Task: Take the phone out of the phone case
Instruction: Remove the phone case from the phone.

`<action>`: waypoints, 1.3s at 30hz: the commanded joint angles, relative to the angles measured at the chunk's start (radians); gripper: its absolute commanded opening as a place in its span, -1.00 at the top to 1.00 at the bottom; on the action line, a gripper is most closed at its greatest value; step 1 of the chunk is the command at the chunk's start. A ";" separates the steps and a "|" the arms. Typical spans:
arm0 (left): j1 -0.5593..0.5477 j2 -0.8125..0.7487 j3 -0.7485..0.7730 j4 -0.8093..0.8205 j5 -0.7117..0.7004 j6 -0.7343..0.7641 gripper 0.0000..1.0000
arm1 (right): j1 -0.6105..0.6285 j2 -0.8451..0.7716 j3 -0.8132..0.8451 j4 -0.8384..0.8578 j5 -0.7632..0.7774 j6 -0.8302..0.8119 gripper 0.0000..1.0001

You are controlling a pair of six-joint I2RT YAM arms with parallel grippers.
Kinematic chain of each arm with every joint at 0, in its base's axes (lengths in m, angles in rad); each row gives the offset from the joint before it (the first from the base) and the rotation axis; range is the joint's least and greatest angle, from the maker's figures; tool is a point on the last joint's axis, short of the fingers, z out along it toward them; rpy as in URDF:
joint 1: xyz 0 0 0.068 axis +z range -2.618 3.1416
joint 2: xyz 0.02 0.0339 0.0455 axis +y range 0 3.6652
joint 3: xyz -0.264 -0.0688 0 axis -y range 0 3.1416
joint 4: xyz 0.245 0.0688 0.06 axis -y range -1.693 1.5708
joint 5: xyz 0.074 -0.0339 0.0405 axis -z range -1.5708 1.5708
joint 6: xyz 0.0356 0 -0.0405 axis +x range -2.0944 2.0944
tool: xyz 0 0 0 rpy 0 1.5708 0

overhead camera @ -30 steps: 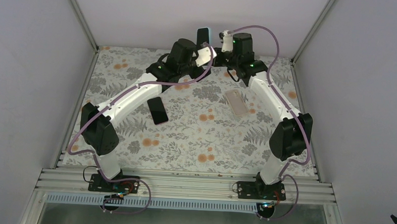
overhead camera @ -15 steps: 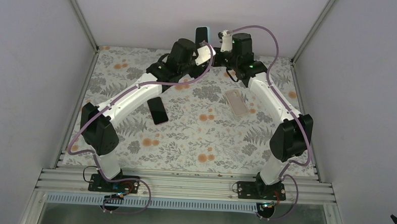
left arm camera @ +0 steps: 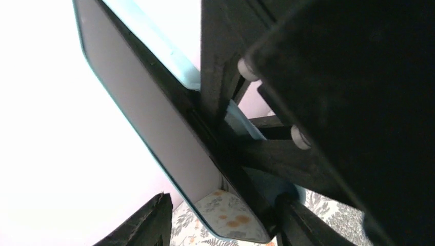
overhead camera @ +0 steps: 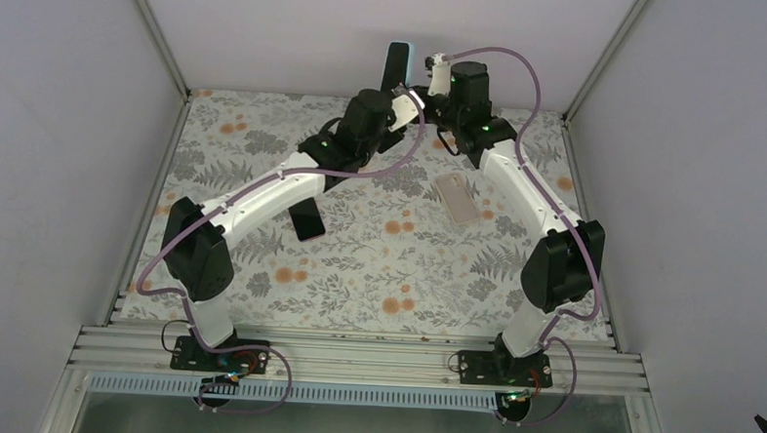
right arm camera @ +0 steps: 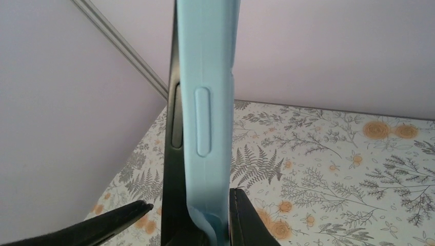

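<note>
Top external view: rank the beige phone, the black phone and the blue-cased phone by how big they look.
1. beige phone, fully visible.
2. black phone and blue-cased phone: both partly hidden, the latter raised nearer the camera, so unranked.

Floral table: beige case lies nearward of my right gripper; dark phone nearward-left of my left gripper.

Pale grey walls, aluminium corner posts, floral tablecloth, aluminium rail along near edge.
</note>
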 commanded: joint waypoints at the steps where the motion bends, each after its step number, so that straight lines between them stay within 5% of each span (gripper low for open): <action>1: 0.014 0.035 -0.089 0.215 -0.335 0.032 0.05 | 0.013 -0.064 0.030 0.010 -0.105 0.038 0.93; 11: -0.014 -0.035 -0.331 0.646 -0.391 0.222 0.19 | 0.013 -0.077 0.014 0.018 -0.219 0.063 0.93; 24: -0.016 -0.053 -0.345 0.631 -0.243 0.184 0.94 | 0.012 -0.077 -0.003 0.030 -0.230 0.060 0.93; 32: -0.017 -0.078 -0.347 0.595 -0.176 0.174 0.95 | 0.007 -0.107 -0.020 0.009 -0.147 0.004 0.93; 39: 0.026 -0.174 -0.369 0.469 -0.091 0.179 0.95 | -0.018 -0.055 0.113 -0.208 0.142 -0.248 0.93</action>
